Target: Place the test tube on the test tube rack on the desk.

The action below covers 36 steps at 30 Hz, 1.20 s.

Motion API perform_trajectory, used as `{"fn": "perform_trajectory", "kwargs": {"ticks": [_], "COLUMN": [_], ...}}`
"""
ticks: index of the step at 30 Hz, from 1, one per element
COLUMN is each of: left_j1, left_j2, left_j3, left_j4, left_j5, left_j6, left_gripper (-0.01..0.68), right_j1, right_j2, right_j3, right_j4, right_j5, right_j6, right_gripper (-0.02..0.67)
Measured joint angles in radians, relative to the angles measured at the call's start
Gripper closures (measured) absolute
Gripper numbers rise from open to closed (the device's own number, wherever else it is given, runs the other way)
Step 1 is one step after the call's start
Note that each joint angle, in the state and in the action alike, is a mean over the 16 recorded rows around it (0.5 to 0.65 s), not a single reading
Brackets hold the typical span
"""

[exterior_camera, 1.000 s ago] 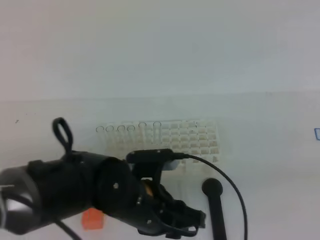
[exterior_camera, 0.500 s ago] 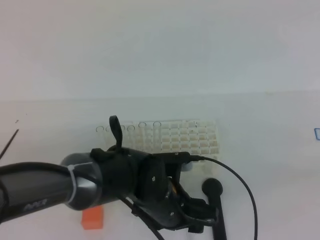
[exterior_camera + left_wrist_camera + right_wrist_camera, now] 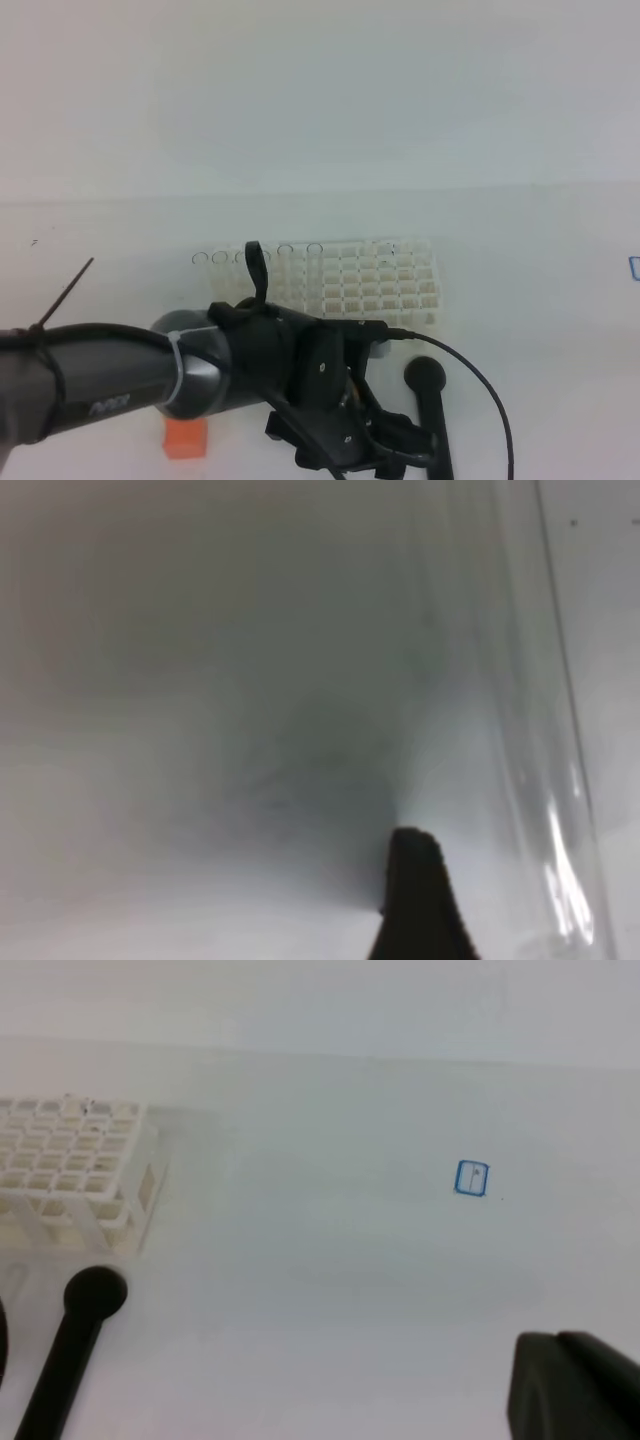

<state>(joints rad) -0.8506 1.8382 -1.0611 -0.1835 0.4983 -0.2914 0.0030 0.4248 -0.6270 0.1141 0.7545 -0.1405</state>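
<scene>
The left pincer (image 3: 392, 452) is hanging low near the near edge of the surface (image 3: 540, 330), just in front of the test tube rack (image 3: 360, 280), in the high view. Its dark, matte body is hiding the jaws, so I cannot tell how wide they are standing. A black round-headed stick (image 3: 425, 376) is lying just beside it. An orange block (image 3: 185, 437) is sitting toward the near left corner. Thin clear rims (image 3: 243, 257) are showing along the rack's far left side.

In the left wrist view, one black fingertip (image 3: 415, 905) is pointing at the smooth white surface. The test tube (image 3: 545, 730), long, clear and glinting, is running close along its right. Whether they are touching I cannot tell.

In the right wrist view, the right pincer (image 3: 572, 1385) is idling with jaws together near the near right corner. It is sitting well apart from the white plastic lattice of square holes.

The tube is not yet standing in the rack. Gripping, lifting, uprighting and lowering it into a hole are likely all remaining.
</scene>
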Motion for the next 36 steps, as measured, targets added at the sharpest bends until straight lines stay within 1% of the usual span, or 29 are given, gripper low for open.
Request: {"fn": "perform_trajectory", "kwargs": {"ticks": [8,24,29,36], "left_j1": [-0.023,-0.032,-0.032,-0.032], "left_j2": [0.004,0.002,0.002,0.002], "left_j3": [-0.007,-0.010,-0.010,-0.009], "left_j4": [0.063,0.355,0.391,0.410], "left_j5": [0.023,0.154,0.175,0.176], "left_j6": [-0.022,-0.217,-0.253,-0.272], "left_gripper": [0.227,0.235,0.279,0.400], "right_j1": [0.000,0.000,0.000,0.000], "right_j2": [0.000,0.000,0.000,0.000], "right_j3": [0.000,0.000,0.000,0.000], "right_j4": [0.005,0.019,0.019,0.019], "right_j5": [0.000,0.000,0.000,0.000], "right_j6": [-0.001,-0.011,-0.014,-0.018], "right_gripper": [0.650,0.650,0.650,0.650]}}
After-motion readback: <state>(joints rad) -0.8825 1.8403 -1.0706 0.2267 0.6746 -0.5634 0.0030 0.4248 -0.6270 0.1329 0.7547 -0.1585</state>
